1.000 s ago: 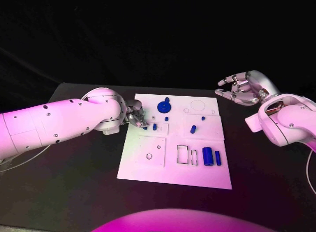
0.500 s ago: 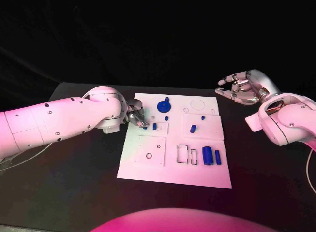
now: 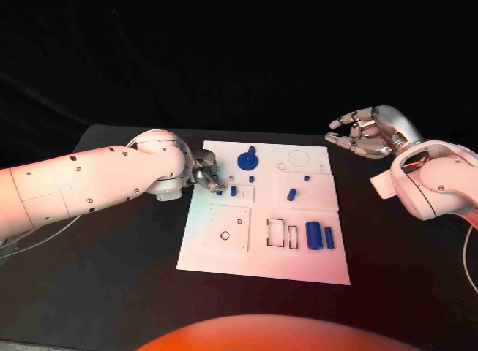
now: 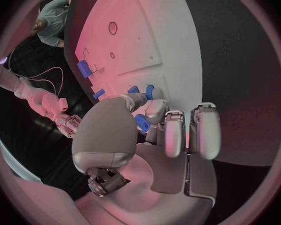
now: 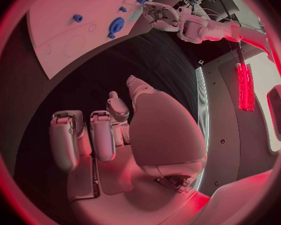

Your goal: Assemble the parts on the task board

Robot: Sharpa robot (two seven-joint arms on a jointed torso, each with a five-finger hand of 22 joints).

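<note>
Blue part point(image 4: 142, 123) is pinched in the left hand point(image 3: 207, 175) over the board's point(image 3: 262, 263) far-left edge; misalignment risks a jam. Right hand point(image 3: 365, 134) hangs empty, fingers apart, far right.

Left arm point(image 3: 91, 183): white, reaching in across the desk's left side, its silver left robot hand point(image 3: 207, 175) lowered with fingers point(image 4: 167, 130) curled together, pinching a small blue piece between thumb and fingertips. Right arm point(image 3: 439, 186): white, bent at the desk's right edge near the far right corner, its right robot hand point(image 3: 363, 135) raised, palm inward, fingers point(image 5: 103, 135) loosely curled and apart, holding nothing.
</note>
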